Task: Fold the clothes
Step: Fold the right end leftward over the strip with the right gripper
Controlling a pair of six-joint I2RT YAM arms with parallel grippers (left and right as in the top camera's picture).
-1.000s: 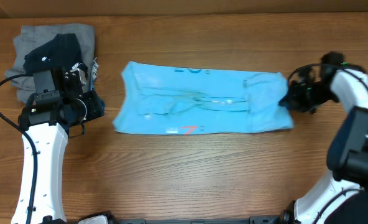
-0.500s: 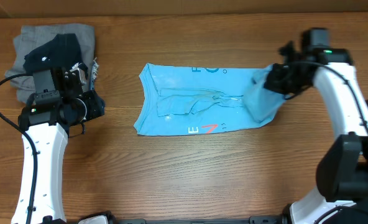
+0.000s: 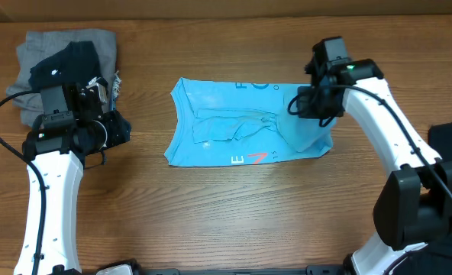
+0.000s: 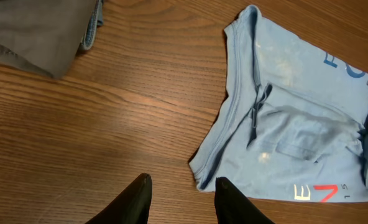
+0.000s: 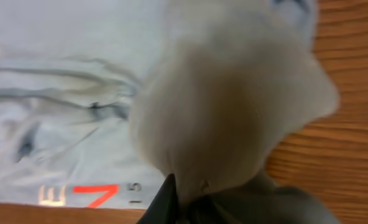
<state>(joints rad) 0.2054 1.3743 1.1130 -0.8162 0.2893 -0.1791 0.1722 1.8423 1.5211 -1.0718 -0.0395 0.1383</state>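
A light blue T-shirt [image 3: 234,122] with white and coral lettering lies partly folded across the middle of the table. My right gripper [image 3: 315,107] is shut on the shirt's right end and holds that end lifted over the shirt body; in the right wrist view the raised cloth [image 5: 234,106] bunches above the fingers [image 5: 168,202] and hides most of them. My left gripper [image 4: 181,196] hovers open above bare wood, just left of the shirt's lower left corner [image 4: 202,177], with nothing in it. A pile of grey and dark clothes [image 3: 62,65] sits at the far left.
The grey garment's edge [image 4: 35,31] shows at the top left of the left wrist view. Bare wooden tabletop [image 3: 234,214] runs along the front. My left arm [image 3: 50,191] stands at the left edge, my right arm [image 3: 409,168] at the right.
My right gripper has carried the shirt's right end up and leftward over the shirt, and the whole shirt slid and shortened. The left arm has not moved.
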